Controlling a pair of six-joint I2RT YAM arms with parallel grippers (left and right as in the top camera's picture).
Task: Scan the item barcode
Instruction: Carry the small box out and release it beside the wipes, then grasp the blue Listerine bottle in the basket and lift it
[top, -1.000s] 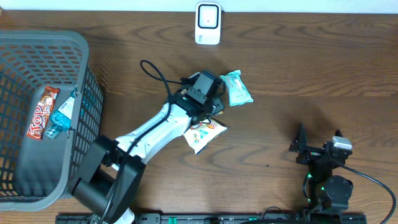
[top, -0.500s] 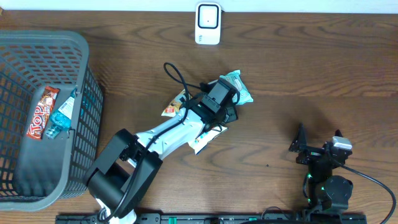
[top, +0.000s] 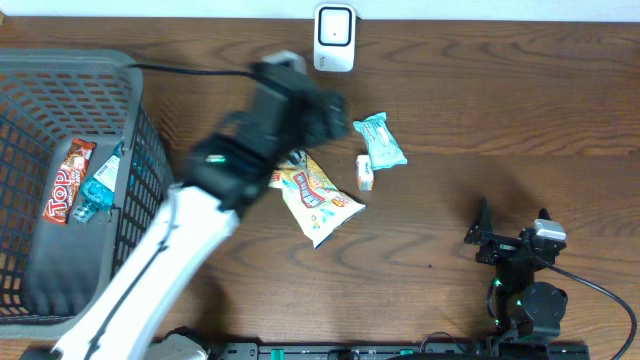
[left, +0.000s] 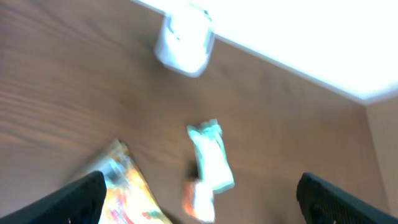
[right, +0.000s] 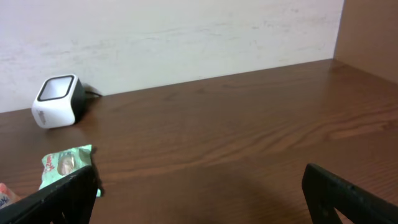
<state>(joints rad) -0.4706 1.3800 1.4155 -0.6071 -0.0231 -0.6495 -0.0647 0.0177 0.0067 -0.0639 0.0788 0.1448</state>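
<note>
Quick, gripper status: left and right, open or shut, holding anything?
Left gripper: open, holding nothing.
Right gripper: open, holding nothing.

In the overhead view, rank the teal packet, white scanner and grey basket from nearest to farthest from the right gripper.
1. Teal packet, mid-table, up-left of the right gripper.
2. White scanner, at the far edge.
3. Grey basket, far left.
</note>
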